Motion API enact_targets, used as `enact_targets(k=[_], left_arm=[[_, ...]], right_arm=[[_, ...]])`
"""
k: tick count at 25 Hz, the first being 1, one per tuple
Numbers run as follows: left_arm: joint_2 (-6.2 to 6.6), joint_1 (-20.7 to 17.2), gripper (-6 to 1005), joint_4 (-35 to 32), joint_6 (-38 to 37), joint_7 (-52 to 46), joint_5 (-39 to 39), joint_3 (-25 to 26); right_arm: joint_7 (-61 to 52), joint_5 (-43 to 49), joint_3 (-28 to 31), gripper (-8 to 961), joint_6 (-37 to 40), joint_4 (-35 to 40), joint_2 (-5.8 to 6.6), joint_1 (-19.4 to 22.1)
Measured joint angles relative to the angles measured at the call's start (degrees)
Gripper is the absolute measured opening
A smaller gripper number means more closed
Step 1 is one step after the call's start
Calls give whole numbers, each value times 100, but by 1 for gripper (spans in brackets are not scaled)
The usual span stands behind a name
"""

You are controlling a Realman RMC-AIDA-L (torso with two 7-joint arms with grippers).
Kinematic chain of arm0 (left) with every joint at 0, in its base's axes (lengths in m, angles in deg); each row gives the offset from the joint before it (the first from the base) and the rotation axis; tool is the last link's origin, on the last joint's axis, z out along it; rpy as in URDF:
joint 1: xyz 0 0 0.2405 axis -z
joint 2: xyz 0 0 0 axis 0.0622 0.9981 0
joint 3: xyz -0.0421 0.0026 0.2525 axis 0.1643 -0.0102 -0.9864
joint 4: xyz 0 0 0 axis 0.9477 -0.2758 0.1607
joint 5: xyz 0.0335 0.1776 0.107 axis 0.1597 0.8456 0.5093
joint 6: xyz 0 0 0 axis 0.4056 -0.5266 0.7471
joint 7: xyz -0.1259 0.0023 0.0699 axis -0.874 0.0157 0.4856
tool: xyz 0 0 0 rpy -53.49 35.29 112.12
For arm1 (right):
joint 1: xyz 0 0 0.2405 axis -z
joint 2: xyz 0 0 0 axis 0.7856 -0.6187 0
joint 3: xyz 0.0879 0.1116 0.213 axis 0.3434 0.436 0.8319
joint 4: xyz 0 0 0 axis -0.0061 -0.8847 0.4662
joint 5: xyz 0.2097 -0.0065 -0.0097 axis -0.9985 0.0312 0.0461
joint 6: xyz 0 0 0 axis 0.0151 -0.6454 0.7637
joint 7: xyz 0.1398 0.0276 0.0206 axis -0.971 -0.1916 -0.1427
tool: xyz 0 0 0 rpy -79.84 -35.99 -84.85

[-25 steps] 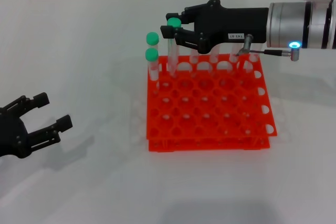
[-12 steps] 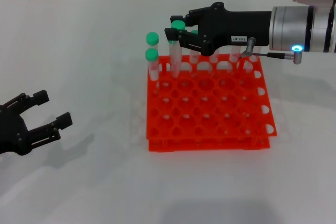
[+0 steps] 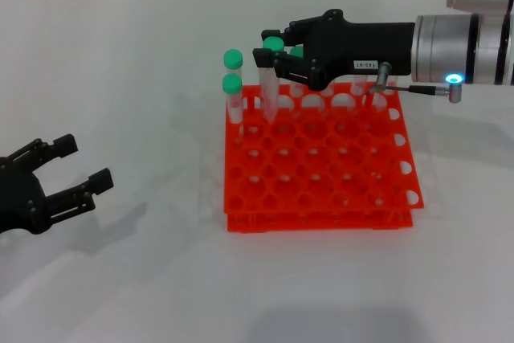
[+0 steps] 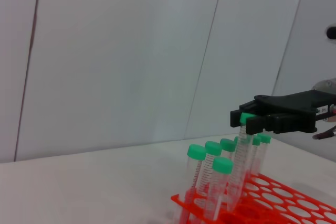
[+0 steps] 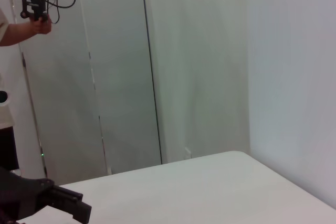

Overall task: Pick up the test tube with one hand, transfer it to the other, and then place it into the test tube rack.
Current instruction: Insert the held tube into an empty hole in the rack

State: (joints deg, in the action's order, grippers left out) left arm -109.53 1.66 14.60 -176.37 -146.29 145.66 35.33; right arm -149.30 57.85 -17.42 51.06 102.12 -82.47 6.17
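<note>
The test tube [image 3: 267, 88], clear with a green cap, stands upright with its lower end at a hole in the second row from the back of the orange-red test tube rack [image 3: 321, 218]. My right gripper [image 3: 270, 47], black with a white label, is shut on the tube just under the cap. The left wrist view shows the same grip, with the right gripper [image 4: 251, 121] holding the test tube [image 4: 240, 153] over the rack [image 4: 273, 203]. Far from the rack, my left gripper [image 3: 84, 161] hangs open and holds nothing at the lower left.
Two more green-capped tubes [image 3: 233, 78] stand at the rack's back-left corner, and others [image 4: 210, 166] sit along the back row. Most rack holes hold nothing. A metal rod [image 3: 414, 83] juts from the right wrist. White tabletop surrounds the rack.
My right gripper has shifted slightly right and down with the tube, lowering it toward the rack's second row from the back. The left gripper has barely moved.
</note>
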Motion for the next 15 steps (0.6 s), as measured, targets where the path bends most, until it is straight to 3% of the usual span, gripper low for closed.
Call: enact_targets(k=[15], left_arm=[[-3, 68, 885, 61, -1, 0, 8, 0]], right_arm=[[6, -92, -237, 290, -214, -14, -1, -4]])
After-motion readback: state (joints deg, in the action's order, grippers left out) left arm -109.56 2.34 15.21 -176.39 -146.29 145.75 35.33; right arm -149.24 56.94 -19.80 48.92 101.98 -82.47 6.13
